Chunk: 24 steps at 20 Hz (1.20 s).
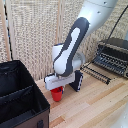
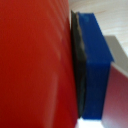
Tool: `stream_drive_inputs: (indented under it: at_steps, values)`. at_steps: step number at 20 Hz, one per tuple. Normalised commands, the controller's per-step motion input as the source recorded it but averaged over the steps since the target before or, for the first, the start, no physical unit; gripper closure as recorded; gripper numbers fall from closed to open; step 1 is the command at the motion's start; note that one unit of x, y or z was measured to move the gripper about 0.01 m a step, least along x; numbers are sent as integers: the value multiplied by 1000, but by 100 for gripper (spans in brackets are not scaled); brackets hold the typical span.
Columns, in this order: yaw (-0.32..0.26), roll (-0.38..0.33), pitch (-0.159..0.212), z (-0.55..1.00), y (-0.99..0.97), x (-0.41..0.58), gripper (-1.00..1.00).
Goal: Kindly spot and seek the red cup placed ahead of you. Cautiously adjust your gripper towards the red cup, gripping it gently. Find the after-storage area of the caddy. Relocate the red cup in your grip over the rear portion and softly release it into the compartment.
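The red cup [image 1: 58, 95] stands on the wooden table just off the caddy's corner, on the exterior view's right of it. My gripper [image 1: 57, 89] comes down onto the cup from above, under the white wrist piece. In the wrist view the red cup wall [image 2: 35, 65] fills most of the picture, and a blue-tipped finger [image 2: 95, 65] lies flat against it. The other finger is hidden. The black caddy [image 1: 42, 102] is at the exterior view's left, with a divider between two sections.
A dark blue slab [image 1: 76, 81] stands on edge right behind the cup and gripper. A black appliance [image 1: 114, 54] with a wire rack [image 1: 96, 73] in front of it sits at the exterior view's right. A reed screen closes off the back.
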Motion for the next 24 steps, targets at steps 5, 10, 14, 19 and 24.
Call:
stream_drive_inputs:
  at_steps: [5, 10, 14, 19, 24]
  values:
    - [-90, 47, 17, 831, -83, 493, 100]
    - [-7, 52, 74, 905, 3, 536, 100]
    - [11, 38, 121, 858, 127, 673, 100]
    - [57, 1, 158, 846, 386, 697, 100]
    - [91, 0, 149, 789, 618, 524, 100]
